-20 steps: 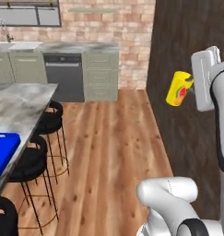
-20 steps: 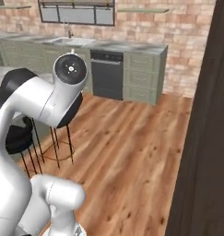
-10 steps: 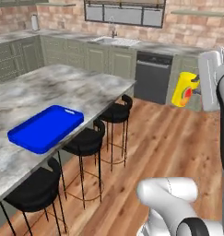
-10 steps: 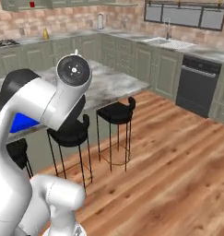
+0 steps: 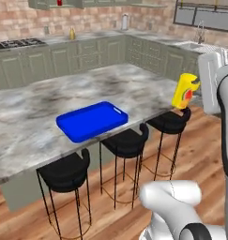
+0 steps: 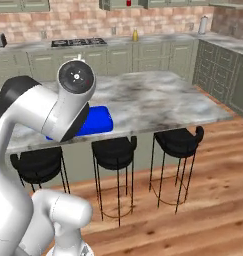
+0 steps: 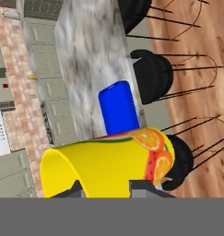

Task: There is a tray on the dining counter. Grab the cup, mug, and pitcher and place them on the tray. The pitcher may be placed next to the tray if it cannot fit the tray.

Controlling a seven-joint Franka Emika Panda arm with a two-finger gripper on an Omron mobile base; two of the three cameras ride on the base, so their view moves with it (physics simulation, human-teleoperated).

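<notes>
- My gripper point(image 7: 104, 186) is closed around the cup point(image 5: 185, 91), held up in the air off the near edge of the dining counter point(image 5: 35, 110), above the stools point(image 5: 127, 140).
- Through the hand camera the cup (yellow, with an orange-slice print) sits between the two fingertips point(image 7: 72, 189).
- The tray point(image 5: 92, 120) lies flat on the counter near its front edge, well apart from the cup.
- A mustard bottle stands on the far wall counter point(image 6: 158, 39).

Dining counter point(image 5: 35, 108): polished grey-white marble, soft sheen. Tray point(image 5: 92, 121): smooth glossy blue plastic. Cup point(image 5: 185, 92): smooth yellow, printed fruit pattern, slight gloss. Stools point(image 5: 127, 141): matt black seats, thin dark metal legs. Floor point(image 5: 204, 154): varnished wood planks.
</notes>
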